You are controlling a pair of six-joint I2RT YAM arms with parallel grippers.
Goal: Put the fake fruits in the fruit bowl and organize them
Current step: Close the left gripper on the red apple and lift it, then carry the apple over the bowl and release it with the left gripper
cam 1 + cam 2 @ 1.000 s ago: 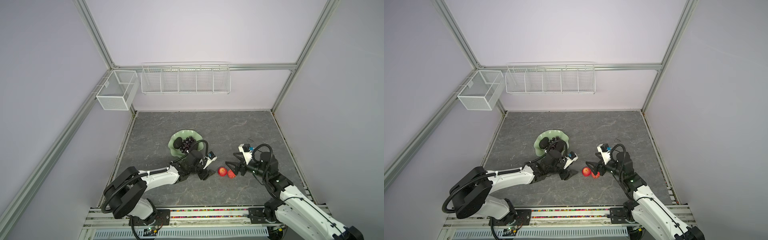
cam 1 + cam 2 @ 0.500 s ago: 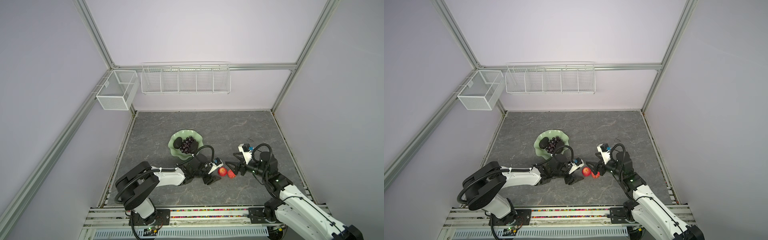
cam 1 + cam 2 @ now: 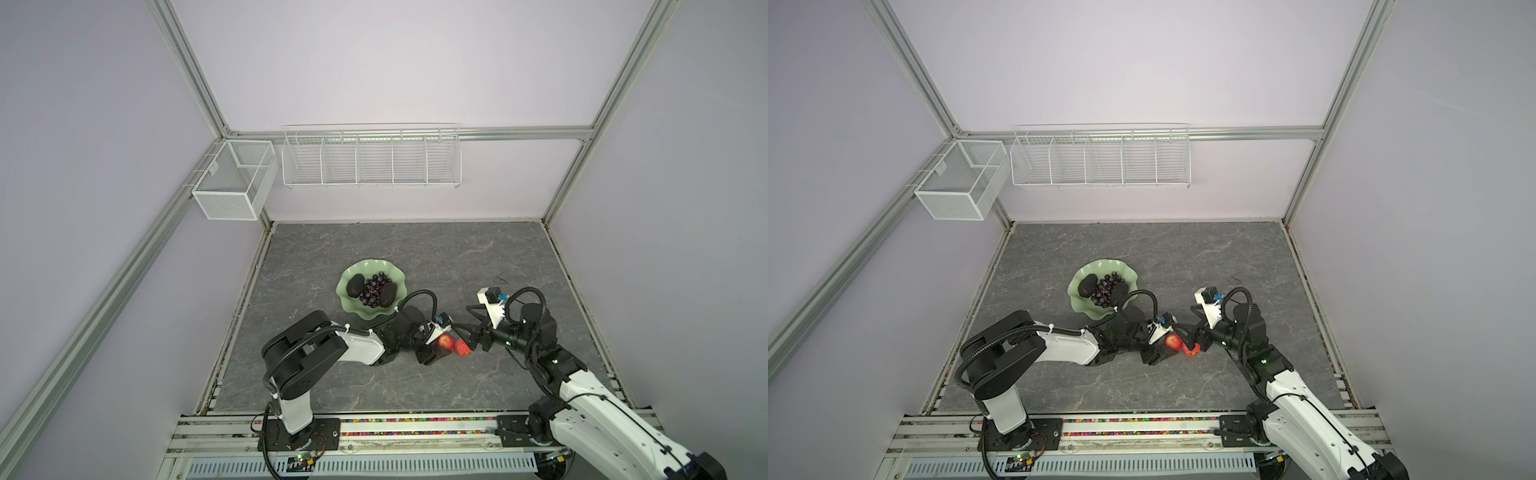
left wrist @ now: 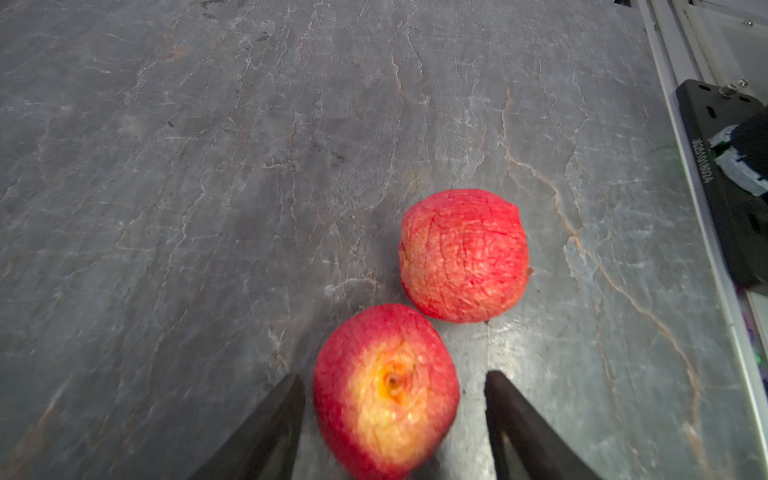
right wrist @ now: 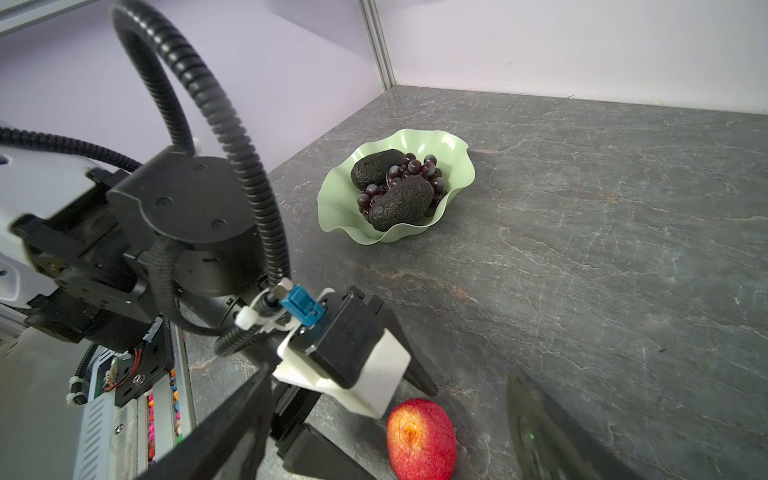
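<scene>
Right now my left gripper (image 4: 394,374) stands open astride the yellow-dimpled apple (image 4: 386,390). One finger lies close against the apple's side. The other stands clear of it, with a strip of the grey table (image 4: 208,166) showing between. The apple rests on the table between my fingers and pokes out past their tips. The second apple (image 4: 463,255) lies just beyond it, and I cannot tell whether the two touch or only nearly so.

Both apples lie outside the fruit bowl (image 3: 344,286), off its front right side in both top views. They are near the bowl but apart from it, and my left wrist fills the stretch between bowl and apples.

My right gripper (image 5: 388,372) faces the apples from the side away from the bowl. Its fingers are spread wide and it holds nothing. In both top views one of those fingers crosses over the second apple.

Inside the bowl the grape bunch (image 3: 372,291) fills the middle. The first avocado (image 3: 355,286) lies against one side of the bunch and the second avocado (image 3: 388,293) against the other. All three sit below the wavy rim.
</scene>
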